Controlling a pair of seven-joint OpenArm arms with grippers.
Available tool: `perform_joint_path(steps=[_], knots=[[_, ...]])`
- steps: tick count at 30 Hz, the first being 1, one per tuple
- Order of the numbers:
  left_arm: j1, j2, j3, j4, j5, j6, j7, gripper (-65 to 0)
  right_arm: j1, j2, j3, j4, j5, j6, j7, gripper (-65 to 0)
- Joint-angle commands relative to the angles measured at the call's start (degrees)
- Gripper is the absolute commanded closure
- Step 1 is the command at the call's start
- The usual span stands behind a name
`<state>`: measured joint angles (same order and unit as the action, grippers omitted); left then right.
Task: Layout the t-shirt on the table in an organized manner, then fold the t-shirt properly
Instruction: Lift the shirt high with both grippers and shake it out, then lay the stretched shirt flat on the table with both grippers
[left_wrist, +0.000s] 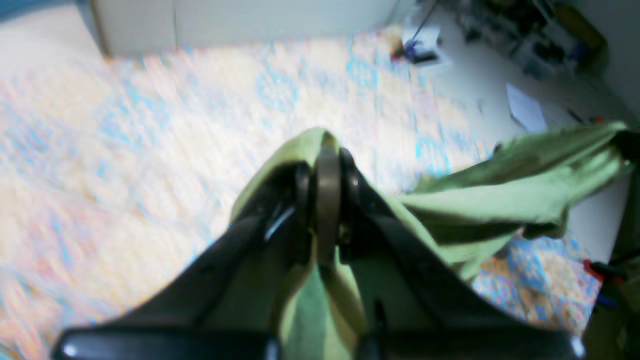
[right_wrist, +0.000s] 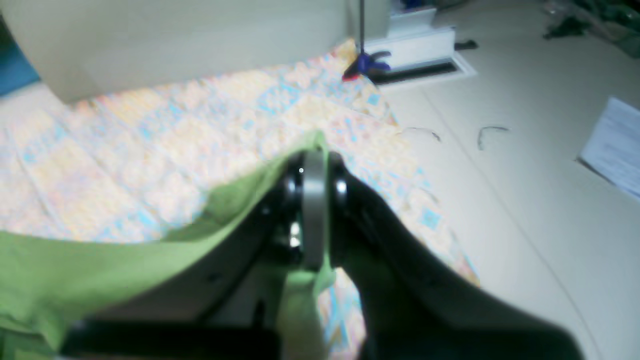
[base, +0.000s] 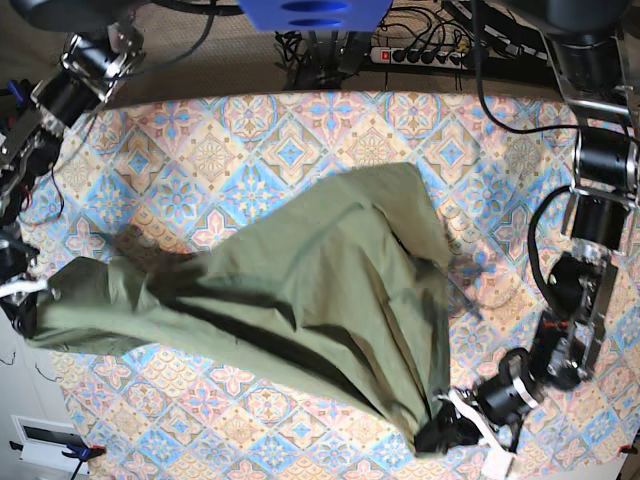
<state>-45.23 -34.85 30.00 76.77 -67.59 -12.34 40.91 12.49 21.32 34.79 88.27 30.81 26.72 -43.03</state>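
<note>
Between both grippers, t-shirt (base: 290, 285) stretched, left gripper (left_wrist: 327, 192), right gripper (right_wrist: 314, 210) clamping corners

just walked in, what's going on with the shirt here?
Both arms are holding the olive-green cotton t-shirt stretched over the tile-patterned table. The left gripper and the right gripper are each shut on a pinch of fabric. The shirt hangs wrinkled between them, not laid flat, no fold made.
</note>
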Motion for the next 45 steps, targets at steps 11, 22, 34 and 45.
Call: perform_joint_path(steps=[11, 22, 34, 45], knots=[[-22.9, 4.8, -0.9, -18.9, -0.4, 0.0, -2.2, 0.0, 29.8, 6.5, -14.3, -24.0, 0.9, -0.1, 2.5, -0.2], [-29.8, 7.3, -1.2, -26.7, -0.7, -0.1, -2.1, 0.0, 52.2, 6.7, -21.1, -37.6, 1.0, 0.0, 6.8, -0.2], [-6.2, -14.8, -2.1, 6.4, -6.7, -1.6, 3.4, 0.0, 19.1, 11.9, -7.6, -14.2, 14.1, 0.0, -3.4, -0.2], [44.3, -16.7, -30.9, 26.2, -5.0, -1.6, 3.6, 0.0, -8.7, 8.9, -4.9, 1.5, 18.9, 0.0, -4.2, -0.2]])
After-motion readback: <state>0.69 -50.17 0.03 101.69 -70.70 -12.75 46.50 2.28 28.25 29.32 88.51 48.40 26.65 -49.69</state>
